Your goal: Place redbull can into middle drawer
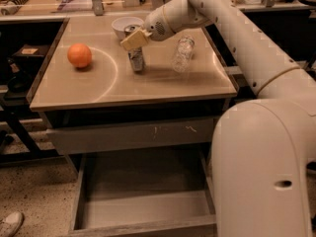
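Note:
The redbull can (137, 60) stands upright on the tabletop (163, 85), near its middle. My gripper (136, 39) is at the can's top, reaching in from the right, and one beige pad covers the can's upper part. The can's base rests on the table. The middle drawer (98, 212) is pulled out below the table, a wide shallow grey box with nothing in it.
An orange (79, 56) lies left of the can. A clear plastic bottle (182, 53) stands to the can's right. A white bowl (118, 25) sits just behind it. A shut grey drawer front with white scratches (133, 135) is above the open drawer. My arm's bulk (266, 172) fills the right side.

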Action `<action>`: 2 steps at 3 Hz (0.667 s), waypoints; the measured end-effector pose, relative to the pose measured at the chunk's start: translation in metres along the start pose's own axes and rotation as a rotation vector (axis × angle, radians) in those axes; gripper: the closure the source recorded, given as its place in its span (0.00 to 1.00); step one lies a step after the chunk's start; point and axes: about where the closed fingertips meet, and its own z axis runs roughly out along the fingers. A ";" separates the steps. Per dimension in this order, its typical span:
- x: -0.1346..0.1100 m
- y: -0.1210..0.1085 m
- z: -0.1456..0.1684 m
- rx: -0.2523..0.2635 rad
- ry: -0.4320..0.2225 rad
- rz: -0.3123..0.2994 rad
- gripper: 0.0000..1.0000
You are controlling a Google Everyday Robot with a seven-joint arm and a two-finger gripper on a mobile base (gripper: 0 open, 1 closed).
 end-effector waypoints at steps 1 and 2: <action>-0.002 0.017 -0.027 0.066 0.003 -0.001 1.00; 0.003 0.044 -0.043 0.118 -0.017 0.003 1.00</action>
